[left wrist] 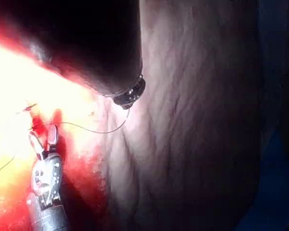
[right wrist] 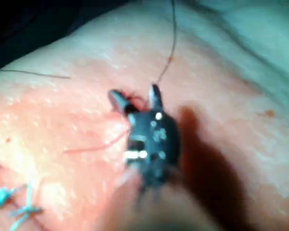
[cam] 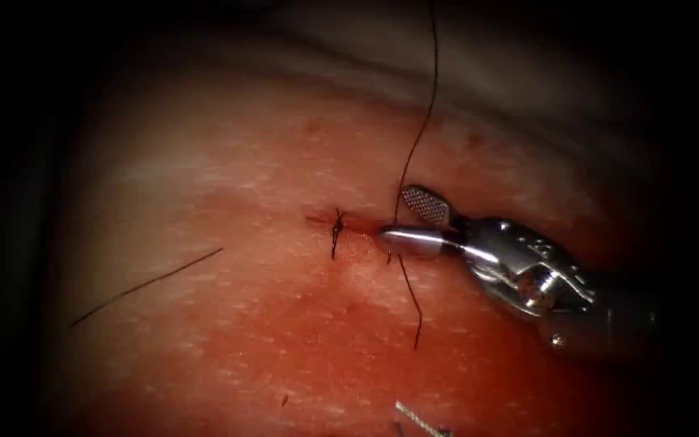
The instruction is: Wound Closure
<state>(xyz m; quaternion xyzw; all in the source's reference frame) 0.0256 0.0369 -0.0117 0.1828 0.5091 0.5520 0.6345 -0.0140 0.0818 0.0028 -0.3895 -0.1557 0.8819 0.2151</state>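
The tissue (cam: 228, 186) has a short cut with a dark knotted stitch (cam: 337, 228) across it. Just right of the knot, my right tool (cam: 402, 218) rests at the cut with its jaws open, holding nothing. A dark thread (cam: 419, 129) passes between those jaws and climbs up and away; its loose tail (cam: 411, 295) lies on the tissue below them. In the left wrist view the thread (left wrist: 89, 129) runs from the wound to my left tool's tip (left wrist: 128, 98), which holds it. The right tool (right wrist: 135, 98) stands open over the cut in its own view.
A cut end of thread (cam: 147, 283) lies on the tissue left of the cut. Pale earlier stitches (cam: 419, 419) sit at the near edge, and the same stitches (right wrist: 12, 204) appear in the right wrist view. Red fluid (cam: 325, 348) wets the tissue around the wound.
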